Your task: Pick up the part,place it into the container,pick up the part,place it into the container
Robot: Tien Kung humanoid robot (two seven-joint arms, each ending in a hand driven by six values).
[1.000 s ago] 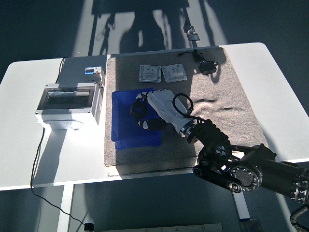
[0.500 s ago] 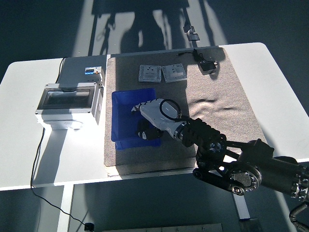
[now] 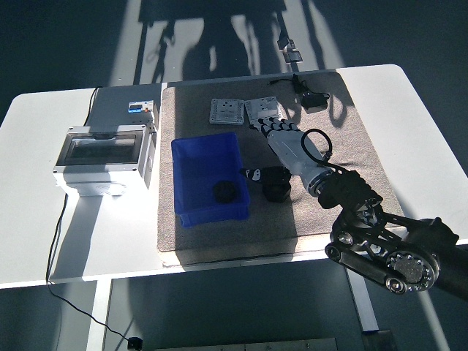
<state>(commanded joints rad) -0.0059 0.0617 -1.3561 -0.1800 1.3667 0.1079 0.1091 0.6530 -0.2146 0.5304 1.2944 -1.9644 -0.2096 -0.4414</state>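
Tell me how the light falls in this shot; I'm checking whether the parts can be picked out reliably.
Head view: hard sunlight crosses the white table, with deep shadow bands over the mat's far end and the floor; the blue container's interior is dim, so the dark part inside barely stands out; no blur, focus sharp.

The container (image 3: pixel 210 179) is a strong blue, and the round part (image 3: pixel 224 192) lying in it is black. The mat (image 3: pixel 329 157) under it is a beige-grey with a fine woven fleck, on a white table (image 3: pixel 33 234). The right hand (image 3: pixel 281 150) is white across the back with dark fingers (the arm behind it is black). Two plates (image 3: pixel 245 111) at the mat's far side are pale grey. The box (image 3: pixel 102 157) to the left is light grey with a smoky clear lid.
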